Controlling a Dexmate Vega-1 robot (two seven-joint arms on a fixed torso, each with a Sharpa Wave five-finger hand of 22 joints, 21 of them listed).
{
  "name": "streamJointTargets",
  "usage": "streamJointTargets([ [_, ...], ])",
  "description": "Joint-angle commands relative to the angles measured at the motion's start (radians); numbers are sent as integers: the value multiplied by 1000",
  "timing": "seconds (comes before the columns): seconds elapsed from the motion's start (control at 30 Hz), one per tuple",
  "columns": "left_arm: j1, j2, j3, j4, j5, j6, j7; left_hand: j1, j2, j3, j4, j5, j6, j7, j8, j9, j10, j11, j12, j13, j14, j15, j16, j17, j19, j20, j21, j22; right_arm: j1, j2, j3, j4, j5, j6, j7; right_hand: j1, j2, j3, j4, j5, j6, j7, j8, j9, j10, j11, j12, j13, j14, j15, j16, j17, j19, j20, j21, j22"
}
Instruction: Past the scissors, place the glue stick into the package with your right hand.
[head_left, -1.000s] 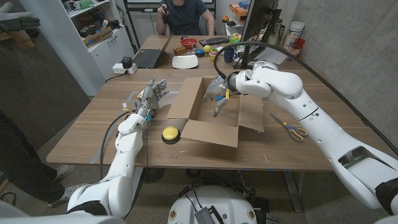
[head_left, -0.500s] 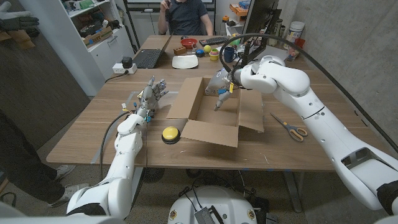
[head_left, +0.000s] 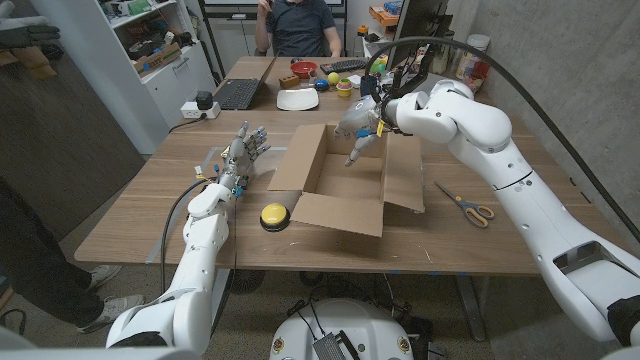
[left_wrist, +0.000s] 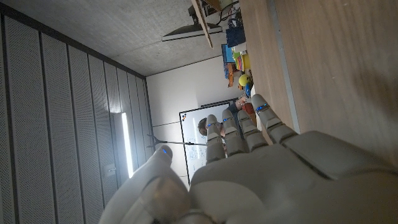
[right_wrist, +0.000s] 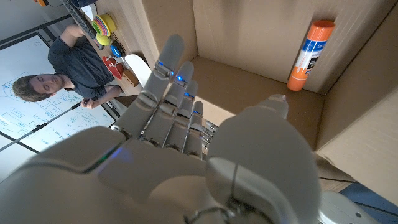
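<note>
The glue stick (right_wrist: 311, 53), white with an orange cap and base, lies in the cardboard package (head_left: 345, 185), flat on the package floor near a wall. The package sits open-topped in the middle of the wooden surface (head_left: 140, 215), flaps folded out. The right hand (head_left: 358, 128) hangs over the package's far edge; its fingers (right_wrist: 174, 93) are partly bent and close together, holding nothing. The scissors (head_left: 466, 207), with orange and grey handles, lie on the surface to the right of the package, under the right arm. A yellow button (head_left: 273, 215) on a black base sits just beside the package's left flap. The left hand (head_left: 244, 152) stands on the surface to the left of the package, fingers straight and slightly apart, holding nothing. At the far end of the surface are a laptop (head_left: 238, 93), a white bowl (head_left: 298, 99) and small coloured toys (head_left: 335, 78). A person (head_left: 298, 25) sits behind them. Shelving (head_left: 160, 50) stands to the left, a grey concrete wall (head_left: 560, 60) to the right.
</note>
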Motion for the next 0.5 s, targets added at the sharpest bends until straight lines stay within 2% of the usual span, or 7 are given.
streamJointTargets([
  [0.03,22,3,6,-41,-9,11,7,-1,11,-2,-3,8,-5,0,5,2,1,-5,2,4,-2,1,4,3,7,-1,-2,4,-22,7,66,-33,4,-52,-20,0,8,-10,1,7,12,0,9,3,9,2,7,-1,14,-116,6,3,8,-110,-1,1],
  [0.5,42,6,14,-83,-18,20,16,-1,11,-4,-3,8,-9,-3,4,2,-4,-2,0,4,-5,0,3,3,7,-1,-4,4,-27,21,147,-19,94,-123,-16,-6,3,-19,2,8,27,8,11,3,23,6,14,-3,44,-115,16,3,19,-108,1,1],
])
